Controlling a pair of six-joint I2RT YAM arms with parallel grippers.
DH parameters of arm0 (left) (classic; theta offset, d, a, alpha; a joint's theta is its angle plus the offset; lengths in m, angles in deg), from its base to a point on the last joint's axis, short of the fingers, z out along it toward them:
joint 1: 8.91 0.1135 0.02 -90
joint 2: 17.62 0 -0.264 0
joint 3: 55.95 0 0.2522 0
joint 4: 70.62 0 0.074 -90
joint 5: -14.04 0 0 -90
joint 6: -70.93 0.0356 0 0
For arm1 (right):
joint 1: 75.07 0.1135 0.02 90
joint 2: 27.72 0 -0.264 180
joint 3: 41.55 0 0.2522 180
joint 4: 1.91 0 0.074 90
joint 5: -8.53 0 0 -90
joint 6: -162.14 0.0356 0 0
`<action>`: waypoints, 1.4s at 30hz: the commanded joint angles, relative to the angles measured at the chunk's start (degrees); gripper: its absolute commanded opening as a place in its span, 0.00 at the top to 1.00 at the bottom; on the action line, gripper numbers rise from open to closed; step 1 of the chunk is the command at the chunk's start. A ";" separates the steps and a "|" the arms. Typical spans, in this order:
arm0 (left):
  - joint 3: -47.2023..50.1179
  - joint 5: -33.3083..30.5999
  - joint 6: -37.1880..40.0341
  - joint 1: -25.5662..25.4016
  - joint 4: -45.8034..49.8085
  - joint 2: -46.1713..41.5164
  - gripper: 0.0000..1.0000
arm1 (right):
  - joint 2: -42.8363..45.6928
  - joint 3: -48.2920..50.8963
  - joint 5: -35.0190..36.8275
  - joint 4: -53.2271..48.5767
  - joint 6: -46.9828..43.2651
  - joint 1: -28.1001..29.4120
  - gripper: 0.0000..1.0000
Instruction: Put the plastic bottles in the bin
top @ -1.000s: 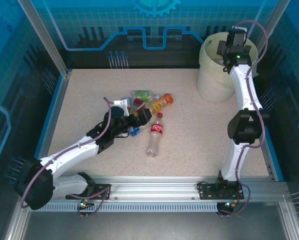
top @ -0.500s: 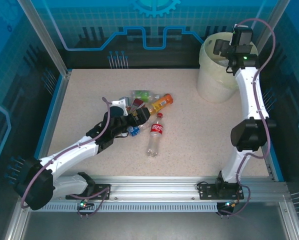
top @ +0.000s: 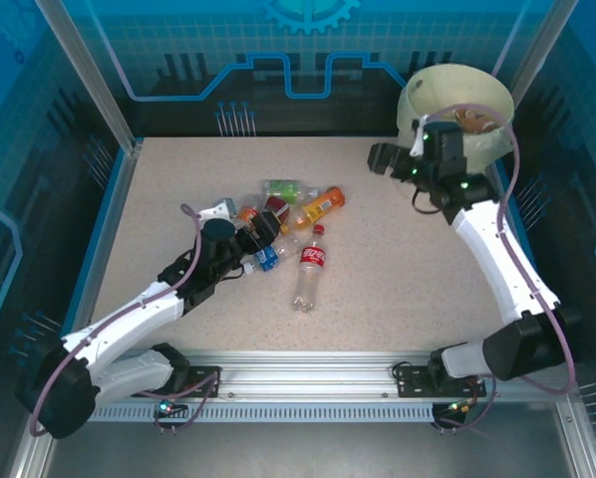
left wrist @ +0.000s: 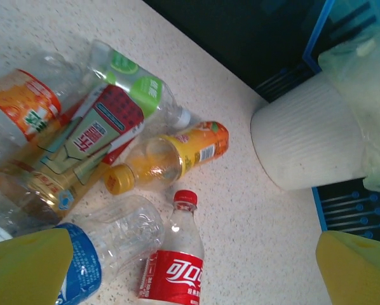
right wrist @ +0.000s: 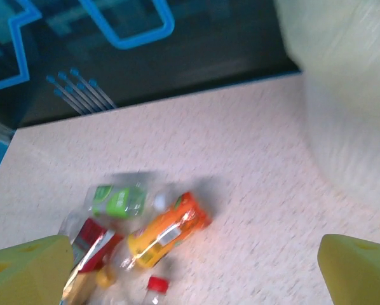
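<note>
Several plastic bottles lie in a heap at the table's middle left. Among them are a red-labelled cola bottle (top: pixel 310 267) (left wrist: pixel 177 267), an orange juice bottle (top: pixel 320 204) (left wrist: pixel 177 152) (right wrist: pixel 168 232), a green-labelled one (top: pixel 283 187) (left wrist: pixel 136 79) (right wrist: pixel 117 200), a red-labelled tea bottle (left wrist: pixel 95 136) and a clear blue-labelled one (left wrist: pixel 101 254). My left gripper (top: pixel 258 237) (left wrist: pixel 191 254) hovers open at the heap's left side, left of the cola bottle, holding nothing. My right gripper (top: pixel 380 159) (right wrist: pixel 193 267) hangs open and empty above the table, left of the bin (top: pixel 455 110) (left wrist: pixel 311 140) (right wrist: pixel 349 95).
The bin stands at the back right corner with bottles inside (top: pixel 469 118). A blue rim (top: pixel 114 214) and dark walls with blue patterns enclose the table. Bare speckled tabletop (top: pixel 398 259) lies between the heap and the bin. The right wrist view is motion-blurred.
My right arm has swung from over the bin down and to the left, above the table. My left arm has drawn back slightly toward the left, fingers still at the heap.
</note>
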 commanded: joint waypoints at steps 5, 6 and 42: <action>4.41 -8.91 -6.03 1.04 3.35 -5.39 0.01 | 3.88 16.33 4.54 7.31 17.62 8.77 0.01; 4.87 -9.22 -6.43 1.13 3.17 -5.90 0.01 | 3.40 17.82 4.97 7.95 19.01 9.94 0.01; 3.46 -6.86 -6.76 2.13 5.73 -4.23 0.01 | -29.70 10.59 6.84 5.13 22.98 23.82 0.22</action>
